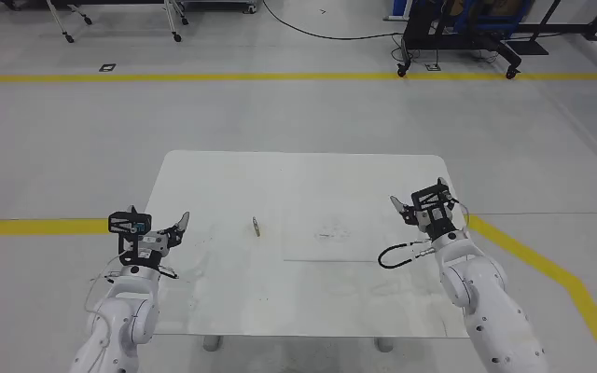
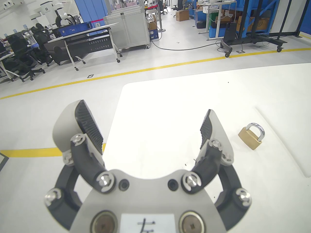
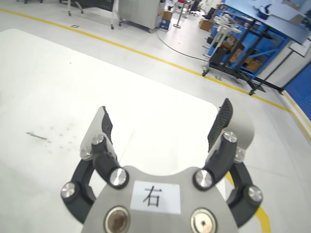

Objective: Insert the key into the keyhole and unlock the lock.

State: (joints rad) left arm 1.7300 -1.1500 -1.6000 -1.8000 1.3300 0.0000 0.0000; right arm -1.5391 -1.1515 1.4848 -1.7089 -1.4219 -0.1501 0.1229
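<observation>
Near side first: left gripper (image 1: pixel 157 224) (image 2: pixel 145 107) hangs right at the left edge of the tabletop (image 1: pixel 280 298) (image 2: pixel 170 103), abt halfway along it. Jaws are spread wide, nothing between them, ribbed pads (image 2: pixel 88 124) facing each other.

Same depth, a bit further in: the lock (image 1: pixel 256 226) (image 2: pixel 251 138). It's a brass padlock w/ silver shackle, standing upright, left of centre. It sits apart from both grippers and closer to the left one. The shackle looks closed and points up.

Just beside the lock, twd the right edge, is a thin white sheet (image 1: pixel 373 214) (image 2: pixel 286 132) lying flat on the tabletop. On it, approx mid-tabletop, there's a thin grey sliver (image 1: pixel 326 233) (image 3: pixel 36 135) among faint smudges. Can't tell if that's the key.

A touch further back: right gripper (image 1: pixel 422 198) (image 3: pixel 165 104) is over the tabletop just inside the right edge, well apart from the lock. Jaws are also wide open, carrying nothing, and the far right corner shows beyond them.

Past the far edge is grey floor w/ a yellow line (image 1: pixel 280 76) running across. A black wheeled stand (image 1: pixel 457 47) is beyond that, far right.
</observation>
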